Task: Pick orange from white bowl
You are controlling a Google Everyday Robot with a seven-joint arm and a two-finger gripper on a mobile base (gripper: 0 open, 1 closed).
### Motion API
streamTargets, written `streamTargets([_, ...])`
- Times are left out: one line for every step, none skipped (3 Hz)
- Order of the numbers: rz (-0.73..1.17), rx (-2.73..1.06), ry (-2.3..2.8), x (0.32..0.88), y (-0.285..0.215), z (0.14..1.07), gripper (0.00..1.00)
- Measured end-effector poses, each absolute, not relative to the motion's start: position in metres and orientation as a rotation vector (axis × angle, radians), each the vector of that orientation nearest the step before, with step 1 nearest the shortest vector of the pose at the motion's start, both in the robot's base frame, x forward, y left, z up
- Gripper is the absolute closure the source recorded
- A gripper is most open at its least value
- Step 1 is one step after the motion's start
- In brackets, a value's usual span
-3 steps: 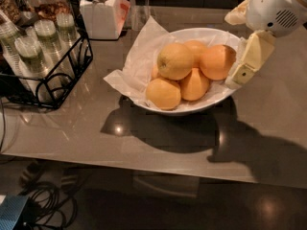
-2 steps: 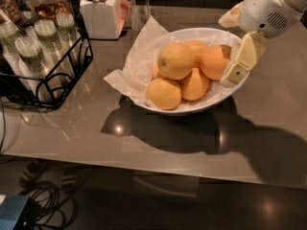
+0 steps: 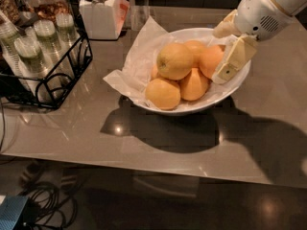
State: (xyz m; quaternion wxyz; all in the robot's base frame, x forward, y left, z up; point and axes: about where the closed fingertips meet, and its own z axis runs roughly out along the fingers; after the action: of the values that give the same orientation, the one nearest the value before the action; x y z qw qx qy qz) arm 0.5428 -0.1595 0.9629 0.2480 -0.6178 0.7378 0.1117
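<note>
Big glossy table (image 3: 158, 147) fills the shot, and sitting on it, right at the middle, is the white bowl (image 3: 192, 110), our landmark. Coming in over the bowl's right rim from the top corner is the robot's white arm (image 3: 261, 8), bulky and angled down. Well to the left of the bowl stands a black wire rack (image 3: 53, 87) loaded with lidded cups (image 3: 31, 56). Behind the bowl, to its left, is a white lidded jar (image 3: 100, 13).

Inside the bowl, crinkled white paper (image 3: 136, 63) spills out over the left rim onto the table. On that paper lies the fruit pile: a paler yellowish fruit (image 3: 175, 60) on top at the bowl's centre, a round one (image 3: 163, 93) at the front, and a pointed-topped fruit (image 3: 194, 83) just right of that.

And there's the orange (image 3: 208, 61), deep in colour, tucked against the bowl's right side, touching its neighbours.

Now the gripper (image 3: 219, 54): it's at the bowl's right edge, claw spread apart, nothing pinched. The lower finger (image 3: 235, 56) dips inside the rim just beside the orange, right up against its right side. The upper finger (image 3: 224, 28) sits at the back rim.
</note>
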Motion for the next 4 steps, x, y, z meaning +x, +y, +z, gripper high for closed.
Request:
streamTargets([0.304, -1.684, 2.011, 0.543, -0.159, 0.963, 0.37])
streamTargets([0.304, -1.684, 2.011, 0.543, -0.159, 0.963, 0.33])
streamTargets([0.307, -1.693, 2.022, 0.549, -0.159, 0.959, 0.14])
streamTargets([0.317, -1.695, 2.034, 0.554, -0.159, 0.955, 0.06])
